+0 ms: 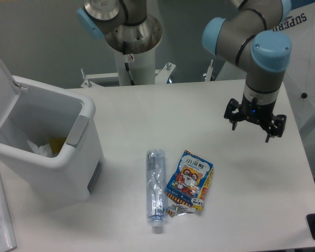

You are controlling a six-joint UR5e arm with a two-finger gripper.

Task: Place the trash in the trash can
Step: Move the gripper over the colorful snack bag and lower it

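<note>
Bottle: clear slim plastic bottle (155,189) lying flat, white cap nearest, centre table.
Packet: blue cartoon-animal snack packet (190,180) flat, just right of it.
Bin: large white boxy plastic trash can (68,163), lid open, left.

the clear bottle (155,189) has a white cap; the packet (189,180) is blue with a cartoon animal. the trash can (68,173) is white, grey-stripped, on a white table (173,110).
</note>
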